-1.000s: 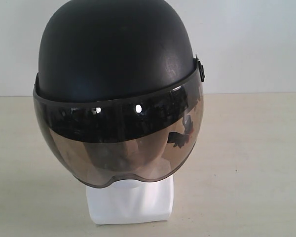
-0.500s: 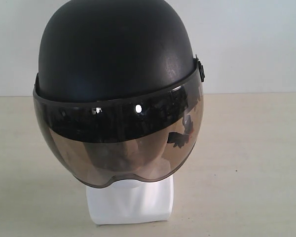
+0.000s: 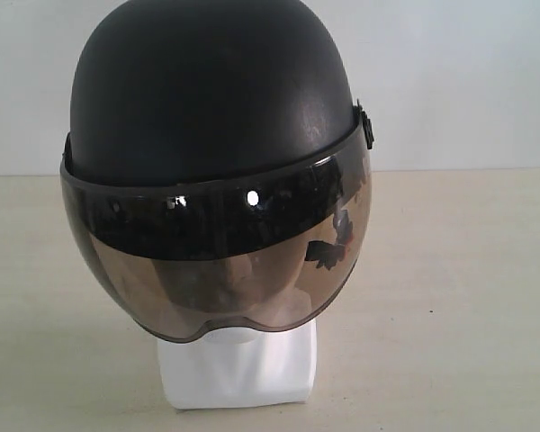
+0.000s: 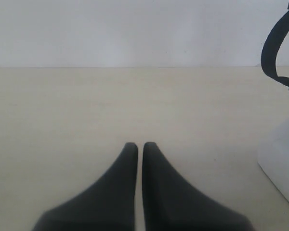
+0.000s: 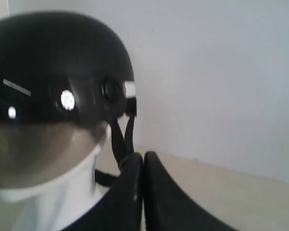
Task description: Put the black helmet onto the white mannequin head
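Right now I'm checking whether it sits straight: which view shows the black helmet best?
The exterior view: the black helmet faces it nearly whole, visor over the white mannequin head. The right wrist view shows one side, blurred; the left wrist view only a chin strap loop.

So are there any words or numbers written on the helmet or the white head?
None can be read. The black helmet, its visor, the white mannequin head and the table show no words, numbers or logos.
A small white patch on the helmet's side is too blurred to tell.
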### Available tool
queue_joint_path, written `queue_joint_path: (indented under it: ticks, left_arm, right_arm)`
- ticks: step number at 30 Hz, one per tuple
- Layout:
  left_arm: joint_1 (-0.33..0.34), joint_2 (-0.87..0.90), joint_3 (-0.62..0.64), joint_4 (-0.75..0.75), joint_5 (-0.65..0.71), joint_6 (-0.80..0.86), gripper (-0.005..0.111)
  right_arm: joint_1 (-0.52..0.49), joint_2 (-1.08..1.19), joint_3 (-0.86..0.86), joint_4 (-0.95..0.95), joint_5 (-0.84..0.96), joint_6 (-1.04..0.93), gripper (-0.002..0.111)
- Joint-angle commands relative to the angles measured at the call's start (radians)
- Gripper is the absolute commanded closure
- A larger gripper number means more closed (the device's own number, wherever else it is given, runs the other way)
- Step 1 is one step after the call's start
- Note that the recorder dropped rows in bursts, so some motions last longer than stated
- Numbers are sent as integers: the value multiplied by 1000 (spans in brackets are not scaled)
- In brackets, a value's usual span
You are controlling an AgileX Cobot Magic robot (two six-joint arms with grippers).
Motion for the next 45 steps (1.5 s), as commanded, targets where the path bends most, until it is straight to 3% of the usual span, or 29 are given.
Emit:
queue_joint_path:
  ticks: [1, 4, 15, 31, 45]
  left_arm:
    - [3, -3, 3, -9, 2, 4, 102]
    - [3, -3, 3, -9, 2, 4, 102]
    - [3, -3, 3, -9, 2, 4, 102]
    - [3, -3, 3, -9, 2, 4, 102]
    - [3, -3, 3, -9, 2, 4, 102]
  right_arm:
    - [0, -62, 109, -7, -9, 25, 108]
    - [0, -115, 109, -7, 171, 25, 108]
    - [-2, -167, 109, -9, 357, -74, 108]
    - [-420, -167, 109, 23, 486, 18, 108]
    - [-688, -280, 109, 46, 551, 87, 108]
